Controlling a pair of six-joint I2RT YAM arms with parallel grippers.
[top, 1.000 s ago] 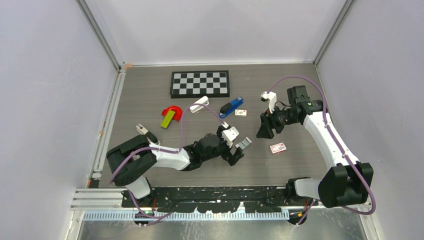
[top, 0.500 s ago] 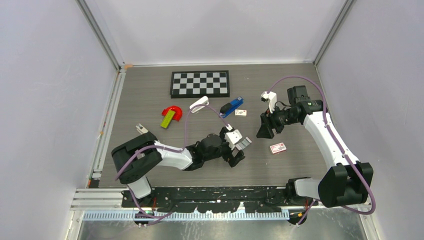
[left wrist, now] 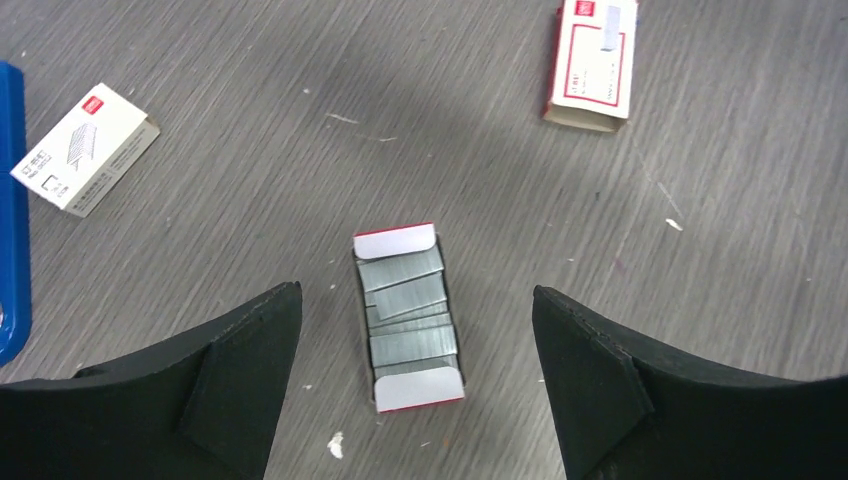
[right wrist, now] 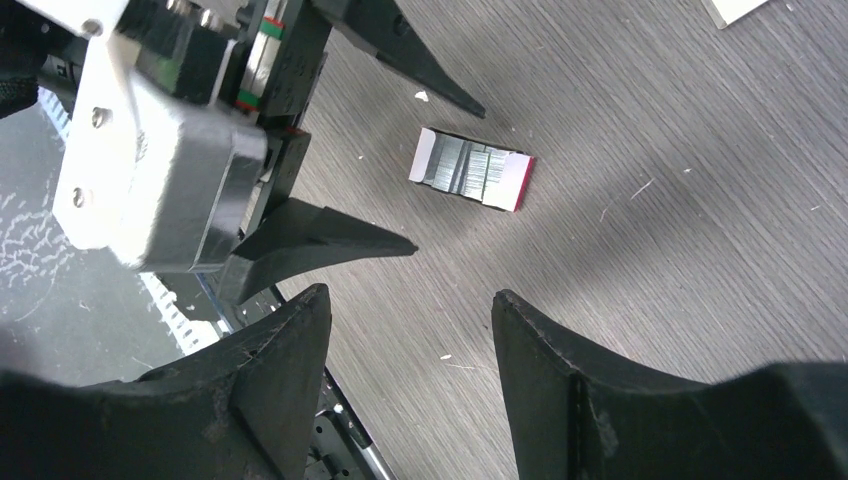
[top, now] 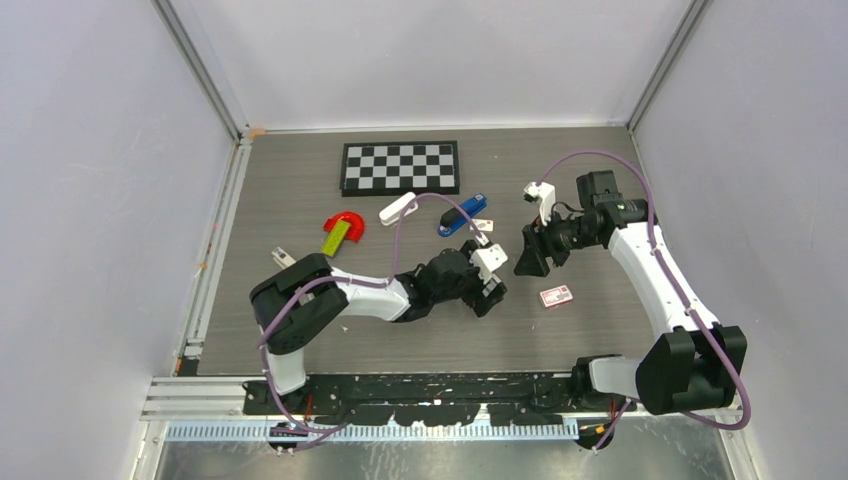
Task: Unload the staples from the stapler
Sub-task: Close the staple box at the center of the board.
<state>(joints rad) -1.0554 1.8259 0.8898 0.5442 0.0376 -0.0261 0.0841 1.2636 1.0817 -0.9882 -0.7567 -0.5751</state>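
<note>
Hovering spread and empty astride an open staple tray (left wrist: 408, 320), the left hand (left wrist: 415, 295) could scatter its loose strips if it clamps down, while the blue stapler (top: 462, 214) lies untouched farther back on the surface (top: 300, 180). The right hand (right wrist: 410, 295), likewise released, hangs close enough to collide; a white stapler (top: 398, 209) lies nearby.
</note>
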